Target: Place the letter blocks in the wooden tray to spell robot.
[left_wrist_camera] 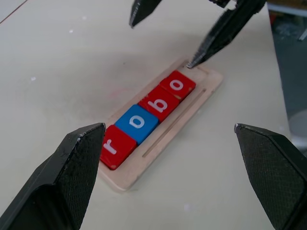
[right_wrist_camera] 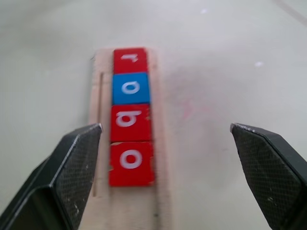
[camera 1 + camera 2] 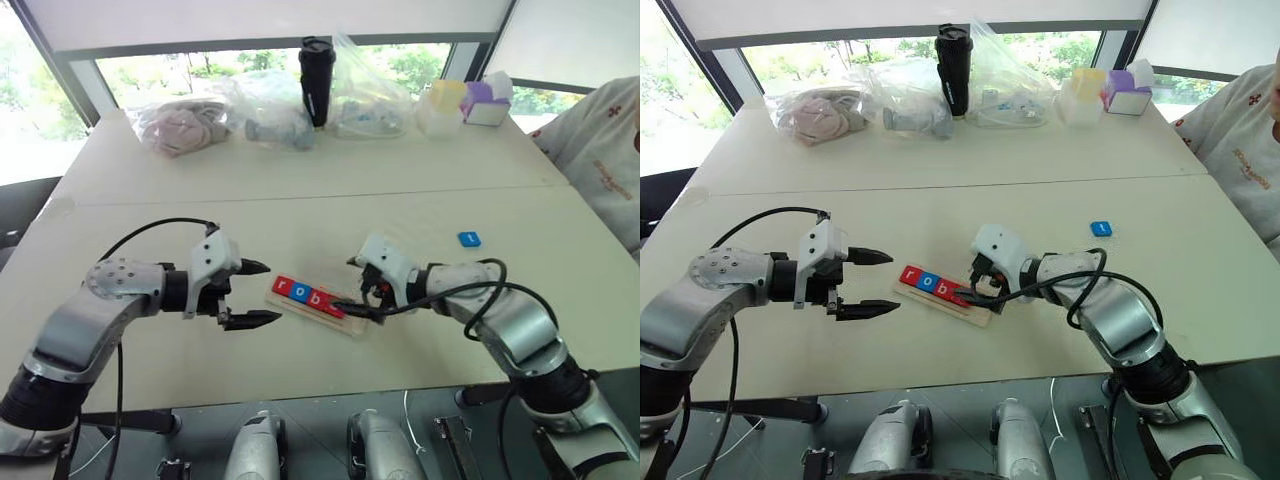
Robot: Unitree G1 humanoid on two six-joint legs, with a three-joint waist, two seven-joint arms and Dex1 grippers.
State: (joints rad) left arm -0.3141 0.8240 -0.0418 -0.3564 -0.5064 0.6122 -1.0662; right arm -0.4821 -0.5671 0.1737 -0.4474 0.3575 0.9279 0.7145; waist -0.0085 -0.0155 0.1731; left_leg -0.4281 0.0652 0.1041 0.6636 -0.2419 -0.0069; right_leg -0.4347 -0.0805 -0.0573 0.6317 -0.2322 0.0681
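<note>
Around you the table [image 3: 300,205] is pale and wide, with a seam running across it, and windows with green outside stand behind its far edge. Along that far edge you have clear bags [image 3: 270,110], 1 black tumbler [image 3: 317,80], and pale yellow and purple boxes [image 3: 465,103]; a person's sleeve [image 3: 600,140] shows at the right edge, cut off by the frame. Count the tiles: 4 sit in the tray [image 1: 189,108] in 1 row, red r [image 1: 114,146], blue o [image 1: 136,122], red b [image 1: 158,102], red o [image 1: 177,85], touching side by side, with the tray's last slot bare beyond the second o. The 5th tile [image 3: 469,239], blue, lies flat on the table well apart from the tray, on your right and farther out; its letter is too small to read. The tray lies near the table's front, between your 2 grippers, angled slightly. Your left gripper [image 3: 248,293] hangs just beside the tray's r end with its fingers spread wide and nothing between them. Your right gripper [image 3: 352,287] hangs over the tray's other end, fingers also spread wide and holding nothing; in the head views it covers that end of the tray and the last tile there. Whether a fingertip [image 1: 196,61] touches the wood, you cannot tell.
</note>
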